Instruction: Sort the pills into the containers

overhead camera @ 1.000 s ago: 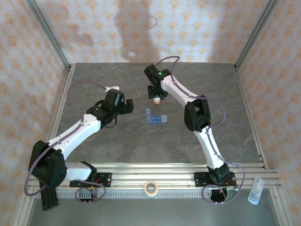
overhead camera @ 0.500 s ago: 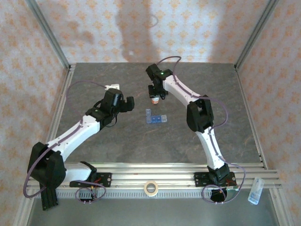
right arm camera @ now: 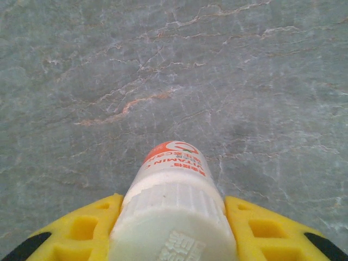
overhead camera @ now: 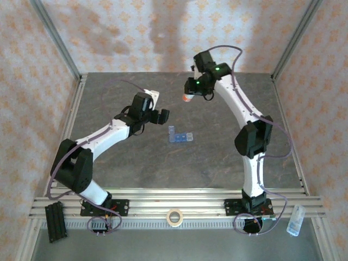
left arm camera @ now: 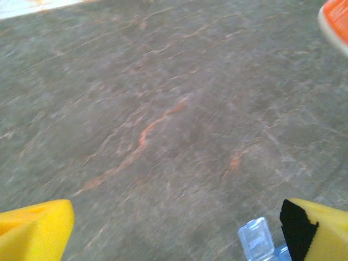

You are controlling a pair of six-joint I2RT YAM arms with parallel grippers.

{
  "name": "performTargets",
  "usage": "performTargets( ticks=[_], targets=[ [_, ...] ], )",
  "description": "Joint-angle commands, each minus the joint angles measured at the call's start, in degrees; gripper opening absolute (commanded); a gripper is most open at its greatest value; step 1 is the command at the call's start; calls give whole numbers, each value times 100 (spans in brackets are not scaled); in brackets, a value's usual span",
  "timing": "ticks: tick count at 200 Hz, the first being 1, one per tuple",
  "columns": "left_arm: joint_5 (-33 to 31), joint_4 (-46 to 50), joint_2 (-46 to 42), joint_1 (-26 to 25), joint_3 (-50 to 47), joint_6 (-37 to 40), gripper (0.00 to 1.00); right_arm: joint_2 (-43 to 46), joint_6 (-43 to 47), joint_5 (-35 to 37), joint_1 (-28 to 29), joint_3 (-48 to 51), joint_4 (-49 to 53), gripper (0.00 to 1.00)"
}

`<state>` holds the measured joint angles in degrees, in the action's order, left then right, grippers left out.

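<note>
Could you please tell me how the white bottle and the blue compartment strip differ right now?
The bottle is a white cylinder with an orange-red band; the containers are a flat translucent blue strip. The right gripper holds the bottle; the containers lie free on the table. Both are small.

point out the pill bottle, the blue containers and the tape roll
pill bottle (right arm camera: 173,209): right wrist view, on its ribbed white part.
containers (overhead camera: 179,136): top external view, on the blue middle compartments.
tape roll (overhead camera: 168,218): top external view, on the ring's left side.
</note>
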<state>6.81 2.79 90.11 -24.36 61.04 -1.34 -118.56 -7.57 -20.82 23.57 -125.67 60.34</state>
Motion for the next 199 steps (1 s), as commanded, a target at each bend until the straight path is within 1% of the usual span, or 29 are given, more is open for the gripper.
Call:
performTargets(
  ticks=[1, 21, 32, 64, 104, 118, 149, 163, 188, 199],
  targets=[
    [767, -1478, 160, 11, -261, 587, 100, 378, 221, -589, -193, 125, 403, 34],
    [1194, -3032, 301, 19, -809, 725, 100, 539, 258, -722, -235, 266, 444, 34],
    [1503, -3562, 439, 20, -915, 807, 100, 630, 266, -880, -239, 350, 459, 34],
    [2362, -4538, 993, 24, -864, 806, 100, 734, 237, -1325, -246, 475, 538, 35],
    [2884, -5231, 1753, 43, -142, 55, 99, 923, 102, -1387, -247, 608, 458, 35],
    [3013, -5248, 1864, 25, -17, 24, 98, 949, 99, -1407, -241, 587, 489, 35],
    [3163, -4931, 1798, -16, -12, 442, 97, 1036, 66, -1403, -246, 757, 434, 35],
    [3229, -4668, 1703, -68, -55, 781, 97, 1085, 27, -1471, -239, 869, 344, 35],
    [3158, -4004, 1492, -230, -92, 1567, 96, 1117, -49, -1628, -242, 994, 218, 35],
    [3064, -3888, 1440, -281, -104, 1730, 96, 1127, -77, -1689, -242, 1063, 158, 35]
  ],
)
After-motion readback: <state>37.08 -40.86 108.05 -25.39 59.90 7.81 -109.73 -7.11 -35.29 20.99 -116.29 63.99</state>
